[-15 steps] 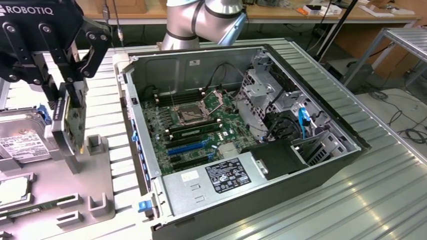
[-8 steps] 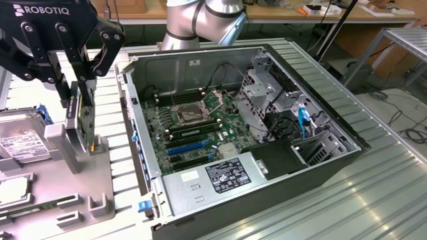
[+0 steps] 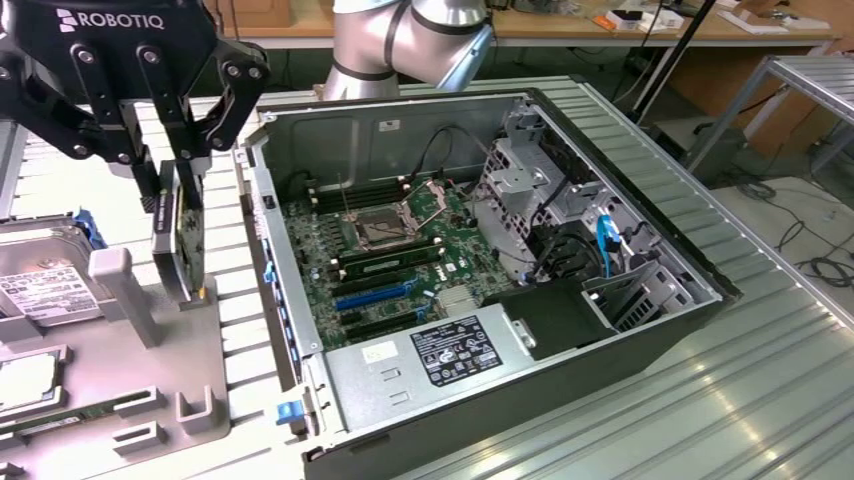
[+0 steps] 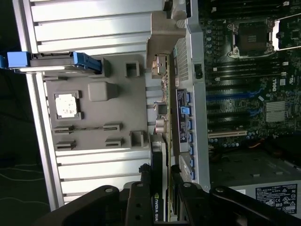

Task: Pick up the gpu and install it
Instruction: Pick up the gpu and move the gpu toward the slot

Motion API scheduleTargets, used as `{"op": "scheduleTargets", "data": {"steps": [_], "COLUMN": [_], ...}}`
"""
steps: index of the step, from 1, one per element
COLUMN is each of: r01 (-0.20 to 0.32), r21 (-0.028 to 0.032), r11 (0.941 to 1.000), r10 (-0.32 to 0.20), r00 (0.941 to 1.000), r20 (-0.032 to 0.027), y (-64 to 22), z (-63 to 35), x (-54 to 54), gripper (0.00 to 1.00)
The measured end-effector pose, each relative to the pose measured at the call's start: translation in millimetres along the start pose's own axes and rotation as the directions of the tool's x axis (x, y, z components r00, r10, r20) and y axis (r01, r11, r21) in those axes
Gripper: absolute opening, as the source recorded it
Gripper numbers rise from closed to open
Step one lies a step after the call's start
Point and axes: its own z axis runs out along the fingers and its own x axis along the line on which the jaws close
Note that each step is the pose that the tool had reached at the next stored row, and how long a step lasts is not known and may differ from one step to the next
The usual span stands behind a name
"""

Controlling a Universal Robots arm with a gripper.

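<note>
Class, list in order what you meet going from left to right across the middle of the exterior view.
hard drive → gpu → CPU socket → blue cable

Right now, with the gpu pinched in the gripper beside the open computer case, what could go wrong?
1. The gripper holds the thin gpu by its upper edge only, so it might tilt or slip.
2. The card's lower end hangs close to the grey tray and might catch on a holder there.
3. The computer case wall stands between the card and the motherboard, so a low path could clip it.
</note>
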Motion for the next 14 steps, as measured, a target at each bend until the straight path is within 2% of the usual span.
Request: {"op": "scheduleTargets", "data": {"steps": [14], "r01": [0.003], "r21": [0.0], "r11": [1.0], "r10": [-0.003], "r00": [1.0], "r20": [0.0002], "y": [1.6], "z": [0.0], "x": [-13.4], "gripper": [0.27]}}
